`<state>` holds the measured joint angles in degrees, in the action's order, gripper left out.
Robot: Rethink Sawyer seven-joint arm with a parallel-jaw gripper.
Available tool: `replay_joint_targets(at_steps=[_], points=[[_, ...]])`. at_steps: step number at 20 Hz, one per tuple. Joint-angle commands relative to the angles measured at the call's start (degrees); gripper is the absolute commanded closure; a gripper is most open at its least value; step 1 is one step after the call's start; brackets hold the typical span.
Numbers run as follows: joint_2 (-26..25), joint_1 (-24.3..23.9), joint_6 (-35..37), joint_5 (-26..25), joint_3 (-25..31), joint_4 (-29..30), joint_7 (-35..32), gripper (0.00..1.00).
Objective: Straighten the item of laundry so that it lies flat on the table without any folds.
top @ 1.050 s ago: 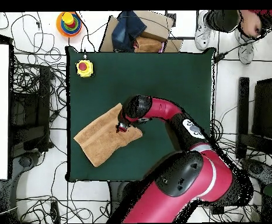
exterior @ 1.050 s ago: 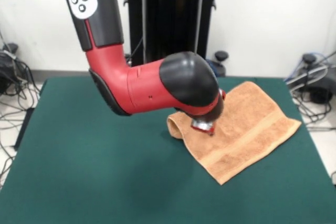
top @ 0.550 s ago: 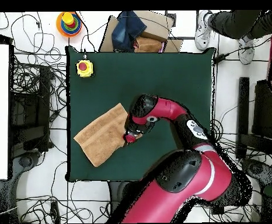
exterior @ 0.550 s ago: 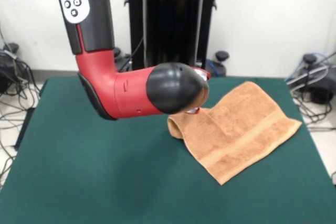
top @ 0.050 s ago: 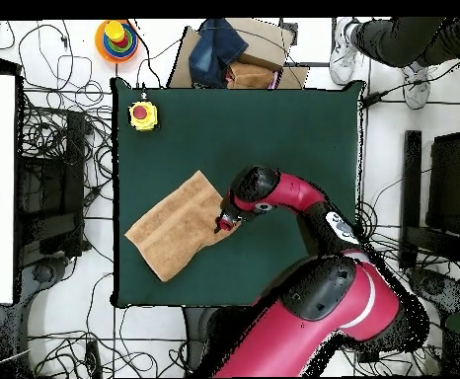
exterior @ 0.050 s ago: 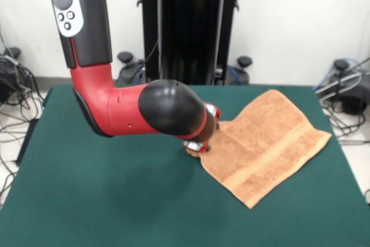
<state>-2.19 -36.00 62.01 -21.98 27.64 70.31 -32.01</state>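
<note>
Gripper (exterior @ 0.050 s ago: 200,146) sits at towel (exterior @ 0.050 s ago: 266,143) folded corner on table (exterior @ 0.050 s ago: 87,201); finger state unclear. Step: unfolding. Next, I'd judge: pull corner outward.

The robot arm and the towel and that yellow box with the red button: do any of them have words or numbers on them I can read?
No readable words or numbers anywhere.
The arm: its grey pad has round buttons with marks too small to read.
The towel: only woven stripes, no label showing.
The yellow box: no text can be made out.
</note>
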Motion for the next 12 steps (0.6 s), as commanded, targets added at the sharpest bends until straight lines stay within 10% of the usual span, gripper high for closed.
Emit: replay_joint_targets(at_steps=[1,12], points=[[-4.0,0.8,-4.7,-1.4,-2.0,-5.2,-5.1,0.0],[-2.7,0.2,1.1,-0.3,-2.1,-4.1,-3.3,0.0]])
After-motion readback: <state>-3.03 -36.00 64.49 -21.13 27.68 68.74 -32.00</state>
